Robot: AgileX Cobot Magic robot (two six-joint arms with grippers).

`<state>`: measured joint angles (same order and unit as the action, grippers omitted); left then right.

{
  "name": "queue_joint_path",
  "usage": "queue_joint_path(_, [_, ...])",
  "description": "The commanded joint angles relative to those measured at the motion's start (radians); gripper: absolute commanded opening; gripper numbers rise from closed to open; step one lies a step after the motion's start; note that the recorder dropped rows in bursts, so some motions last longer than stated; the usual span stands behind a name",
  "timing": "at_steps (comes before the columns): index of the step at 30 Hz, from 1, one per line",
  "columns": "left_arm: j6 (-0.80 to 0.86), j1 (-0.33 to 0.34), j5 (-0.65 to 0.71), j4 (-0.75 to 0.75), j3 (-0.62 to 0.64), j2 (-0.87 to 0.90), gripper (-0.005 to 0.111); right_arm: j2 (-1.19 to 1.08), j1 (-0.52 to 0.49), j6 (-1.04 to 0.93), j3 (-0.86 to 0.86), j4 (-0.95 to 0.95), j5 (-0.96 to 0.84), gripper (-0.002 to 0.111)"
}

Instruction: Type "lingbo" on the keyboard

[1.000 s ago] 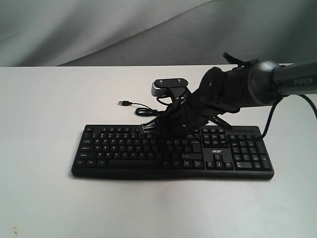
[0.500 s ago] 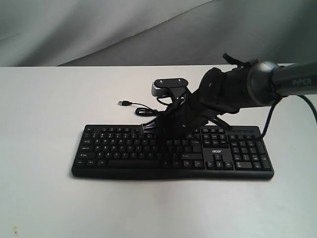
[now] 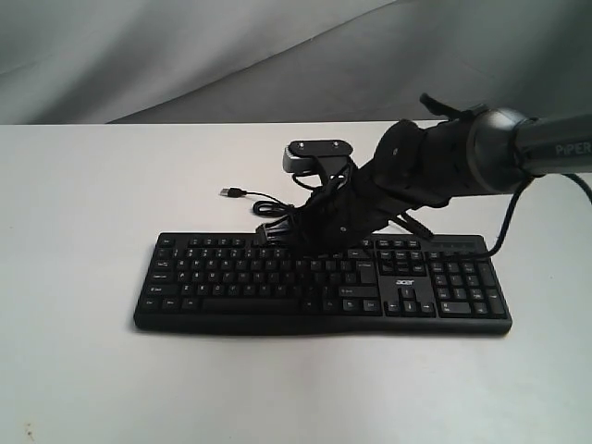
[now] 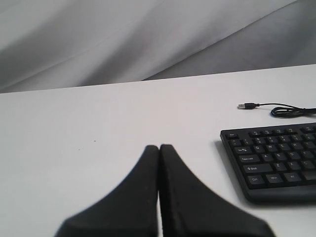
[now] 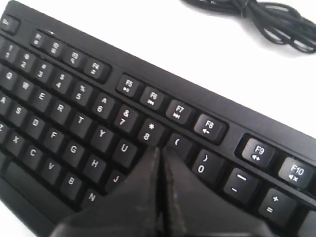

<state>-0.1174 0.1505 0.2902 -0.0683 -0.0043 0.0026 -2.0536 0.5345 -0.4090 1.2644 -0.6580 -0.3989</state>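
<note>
The black keyboard (image 3: 231, 277) lies flat in the middle of the white table (image 3: 74, 370), number pad on the right. My right gripper (image 3: 265, 232) reaches in from the right and hangs over the upper key rows. In the right wrist view the right gripper (image 5: 160, 149) is shut with nothing in it. Its tip points between the U key (image 5: 124, 148) and the 9 key (image 5: 177, 143), and it covers the key below it. My left gripper (image 4: 159, 146) is also shut and empty, over bare table beside the keyboard's (image 4: 271, 163) Esc end.
The thin black cable (image 3: 268, 202) coils behind the keyboard and ends in a loose USB plug (image 3: 231, 192). A grey cloth backdrop (image 3: 185, 55) rises behind the table. The right arm's bulky wrist (image 3: 435, 171) hangs over the keyboard's right half.
The right gripper's tip has lifted slightly over the keys. The keyboard and cable have not moved.
</note>
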Motion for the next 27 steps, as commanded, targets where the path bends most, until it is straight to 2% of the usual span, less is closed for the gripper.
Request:
queue_joint_path(1, [-0.004, 0.002, -0.005, 0.008, 0.004, -0.003, 0.001, 0.054, 0.005, -0.01, 0.0, 0.011, -0.013, 0.0])
queue_joint_path(16, [-0.004, 0.002, -0.005, 0.008, 0.004, -0.003, 0.001, 0.092, 0.005, -0.01, -0.001, 0.033, -0.144, 0.0])
queue_joint_path(27, [-0.004, 0.002, -0.005, 0.008, 0.004, -0.003, 0.001, 0.216, 0.005, -0.01, -0.141, 0.035, -0.048, 0.0])
